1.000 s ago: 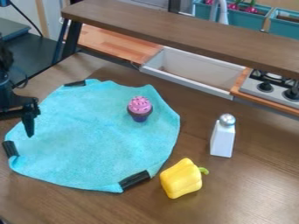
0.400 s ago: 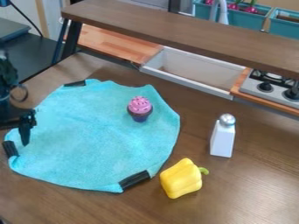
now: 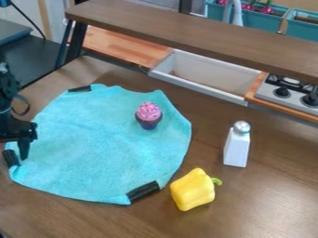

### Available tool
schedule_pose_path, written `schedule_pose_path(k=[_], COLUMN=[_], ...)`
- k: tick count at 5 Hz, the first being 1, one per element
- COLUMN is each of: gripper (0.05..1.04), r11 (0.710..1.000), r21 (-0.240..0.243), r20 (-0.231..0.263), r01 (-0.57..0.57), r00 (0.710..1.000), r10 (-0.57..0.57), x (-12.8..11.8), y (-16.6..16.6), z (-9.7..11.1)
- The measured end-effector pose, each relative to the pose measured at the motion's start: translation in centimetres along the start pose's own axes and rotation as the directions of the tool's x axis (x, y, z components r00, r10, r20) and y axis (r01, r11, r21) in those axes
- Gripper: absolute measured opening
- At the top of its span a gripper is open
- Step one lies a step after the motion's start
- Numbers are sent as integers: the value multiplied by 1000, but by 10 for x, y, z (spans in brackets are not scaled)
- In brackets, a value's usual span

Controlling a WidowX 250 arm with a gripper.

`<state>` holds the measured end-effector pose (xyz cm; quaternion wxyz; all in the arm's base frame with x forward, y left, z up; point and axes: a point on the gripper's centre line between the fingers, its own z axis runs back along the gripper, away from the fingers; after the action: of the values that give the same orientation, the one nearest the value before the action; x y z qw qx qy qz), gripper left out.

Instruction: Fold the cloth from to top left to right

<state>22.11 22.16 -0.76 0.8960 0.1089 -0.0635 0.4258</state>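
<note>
The turquoise cloth (image 3: pixel 105 148) lies spread on the wooden table, with black clips or patches at its upper left, left and lower right edges. At the cloth's left edge, the black gripper (image 3: pixel 23 151) hangs low, its tip just beside the black piece (image 3: pixel 10 158) there. Whether it touches the cloth I cannot tell. On the cloth's upper right part stands a toy cupcake (image 3: pixel 149 115) with pink top.
A yellow toy pepper (image 3: pixel 192 189) lies right of the cloth's lower right edge. Farther right stands a white shaker (image 3: pixel 237 144) with a silver top. Behind are a raised brown shelf (image 3: pixel 199 35), a white sink (image 3: pixel 205 76) and a stove (image 3: pixel 288 95).
The gripper has moved a little left and down in the view, closer to the black piece at the cloth's left edge. Cloth, cupcake, pepper and shaker have kept their places.
</note>
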Motion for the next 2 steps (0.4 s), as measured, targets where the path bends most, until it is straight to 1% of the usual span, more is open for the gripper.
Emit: schedule_pose_path(k=[1, 2], gripper=[605, 314], r11=[1000, 1000], r21=[5, 1], r20=[-22, -35], r01=[-15, -27], r00=[1000, 999], r10=[15, 27], x=[-3, -5], y=[3, 2], z=[-5, -4])
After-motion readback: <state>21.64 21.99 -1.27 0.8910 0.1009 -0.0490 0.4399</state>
